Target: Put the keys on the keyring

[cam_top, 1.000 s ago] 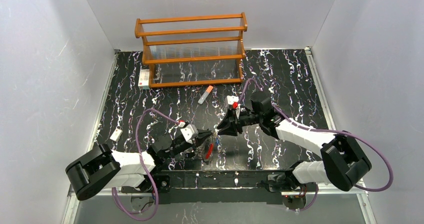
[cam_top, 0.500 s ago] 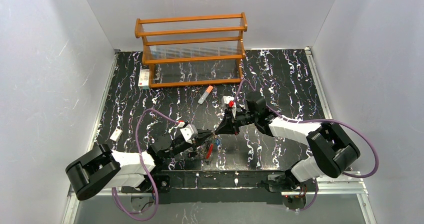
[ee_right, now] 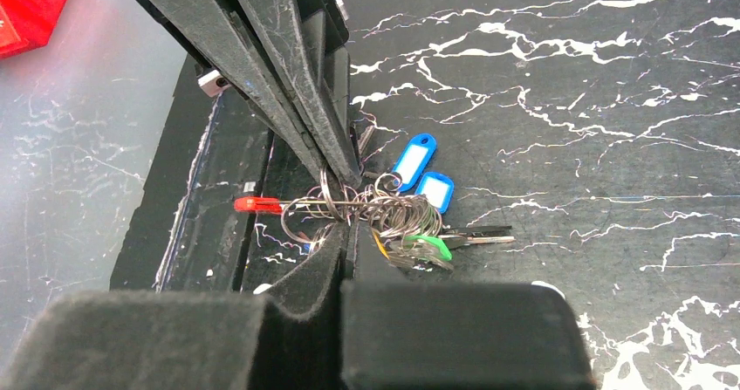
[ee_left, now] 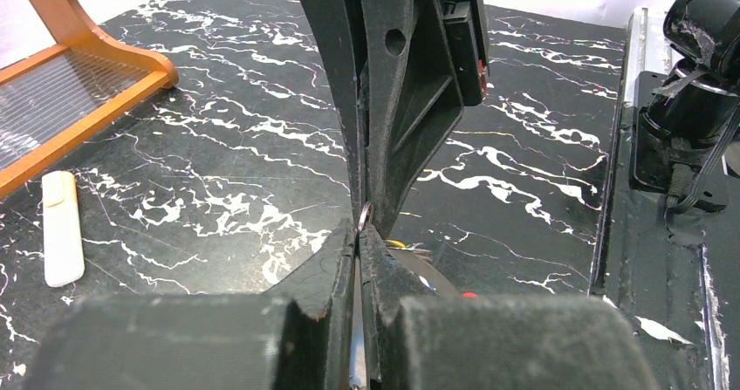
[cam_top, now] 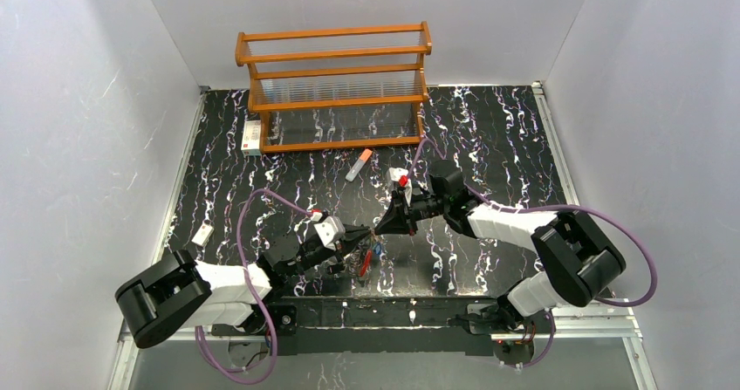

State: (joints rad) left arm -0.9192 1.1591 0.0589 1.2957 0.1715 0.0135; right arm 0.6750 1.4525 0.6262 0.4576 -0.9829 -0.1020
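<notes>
Left wrist view shows the left gripper (ee_left: pixel 358 233) with its two black fingers pressed together on a thin silver metal ring (ee_left: pixel 364 215) that pokes out at their tips. I cannot tell whether this is the big loop or a small split ring. The right gripper (ee_left: pixel 367 200) reaches in from 12 o'clock. Its fingers are also pressed together, and its tip meets the left gripper's tip at that ring.

Seen from the right wrist, the right gripper (ee_right: pixel 346 233) sits in a tangle of wire loops. Whether any wire is caught between its pads is hidden. The large thin whitish-silver wire keyring (ee_right: pixel 258 204) runs out to 9 o'clock of those tips, where its thick red section shows. The small metal keys (ee_right: pixel 425 249) lie bunched from 1 to 3 o'clock. One has a green plastic head, a yellow one is half hidden beside it, and two blue heads carry white inserts too small to read.

From the top external camera, both tips meet over the black, white-veined table (cam_top: pixel 489 146), with the keyring (cam_top: pixel 365 264) at 6 o'clock of them. An orange wooden rack (cam_top: pixel 336 102) stands at 12 o'clock. A small red-and-white box (cam_top: pixel 251 135) sits at its left end, its print unreadable.
</notes>
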